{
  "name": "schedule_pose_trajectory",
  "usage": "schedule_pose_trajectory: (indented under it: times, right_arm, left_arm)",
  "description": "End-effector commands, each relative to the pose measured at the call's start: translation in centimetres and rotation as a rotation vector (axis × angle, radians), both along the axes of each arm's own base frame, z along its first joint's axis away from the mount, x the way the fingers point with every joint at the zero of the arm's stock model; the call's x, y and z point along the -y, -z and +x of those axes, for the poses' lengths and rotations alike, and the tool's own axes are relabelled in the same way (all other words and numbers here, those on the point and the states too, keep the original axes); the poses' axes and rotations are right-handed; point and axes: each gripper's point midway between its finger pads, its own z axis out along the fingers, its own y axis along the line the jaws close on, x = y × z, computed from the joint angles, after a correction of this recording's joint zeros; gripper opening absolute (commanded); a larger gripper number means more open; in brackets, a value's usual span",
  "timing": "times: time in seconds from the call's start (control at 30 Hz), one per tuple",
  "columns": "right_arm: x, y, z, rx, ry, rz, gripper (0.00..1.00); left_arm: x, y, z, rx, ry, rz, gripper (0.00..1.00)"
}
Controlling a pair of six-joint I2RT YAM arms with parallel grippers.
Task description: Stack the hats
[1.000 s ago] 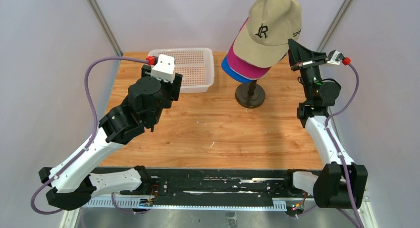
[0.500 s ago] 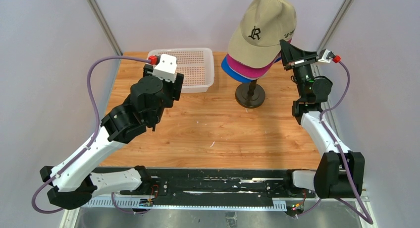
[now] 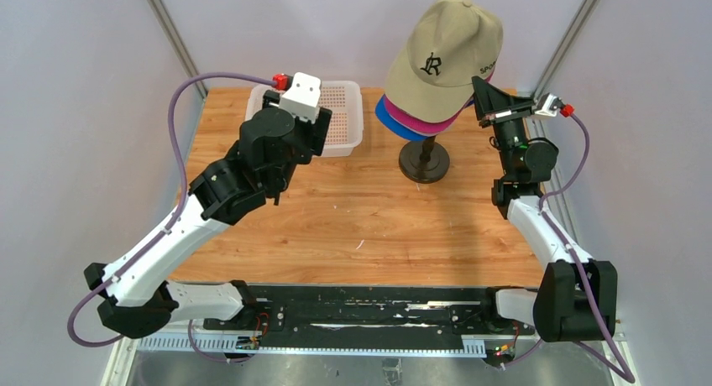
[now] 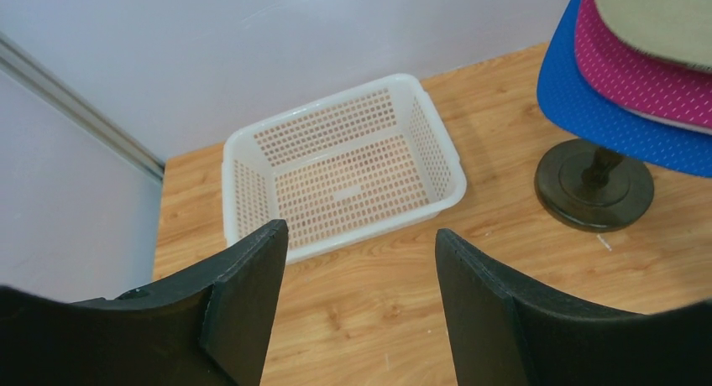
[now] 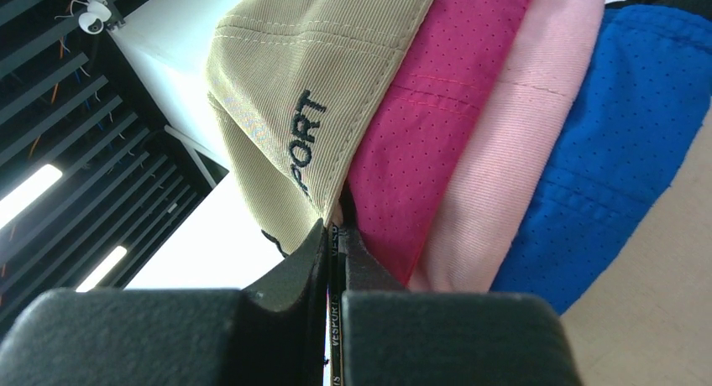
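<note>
**Hat stack: nearly complete**

My left gripper (image 4: 361, 243): jaws wide, holding nothing, facing the white perforated plastic basket (image 4: 428, 143). Dark round stand (image 3: 424, 161): royal blue mesh cap (image 5: 613, 134), light pink fabric cap (image 5: 512, 126), magenta mesh cap (image 5: 437, 109) and khaki fabric cap (image 3: 449, 46) nested, khaki topmost. No black cap visible. Khaki reads "SPORT", plus a dark monogram. My right gripper (image 5: 334, 231): pinched on the khaki side edge; letting go seems all that remains.
</note>
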Motion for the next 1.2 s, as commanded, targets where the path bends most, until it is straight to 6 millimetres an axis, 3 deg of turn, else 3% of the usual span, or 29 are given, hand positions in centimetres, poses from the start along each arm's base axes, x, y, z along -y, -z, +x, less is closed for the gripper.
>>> schedule_pose_trajectory:
  times: [0.0, 0.27, 0.53, 0.67, 0.8, 0.87, 0.93, 1.07, 1.17]
  right_arm:
    - [-0.2, 1.0, -0.2, -0.009, 0.025, -0.029, 0.0]
    - [-0.2, 1.4, -0.1, -0.024, 0.045, -0.049, 0.0]
    - [-0.7, 1.5, 0.6, -0.037, 0.031, -0.071, 0.0]
    - [-0.8, 1.9, 1.0, -0.05, 0.023, -0.071, 0.0]
    - [-1.1, 2.3, 1.2, -0.061, 0.014, -0.074, 0.0]
    - [-1.2, 2.3, 1.3, -0.063, 0.013, -0.076, 0.0]
    - [-1.3, 2.5, 1.3, -0.068, 0.014, -0.078, 0.0]
    - [-1.3, 2.6, 1.3, -0.076, 0.018, -0.086, 0.0]
    - [-1.3, 2.8, 1.3, -0.08, 0.018, -0.094, 0.0]
  left_arm:
    - [1.3, -2.6, 0.9, 0.049, 0.022, -0.049, 0.7]
    - [4.6, -4.0, 2.8, 0.059, 0.07, -0.063, 0.7]
    - [6.6, -5.8, 4.9, 0.094, 0.071, -0.068, 0.71]
    - [8.1, -8.2, 6.3, 0.128, 0.099, -0.096, 0.72]
    - [10.0, -11.8, 7.6, 0.184, 0.156, -0.124, 0.74]
    - [10.7, -15.0, 7.6, 0.244, 0.188, -0.163, 0.75]
    - [12.2, -16.2, 8.1, 0.278, 0.23, -0.181, 0.75]
    - [15.3, -16.7, 8.4, 0.329, 0.348, -0.227, 0.75]
    - [17.3, -16.0, 7.9, 0.346, 0.443, -0.256, 0.76]
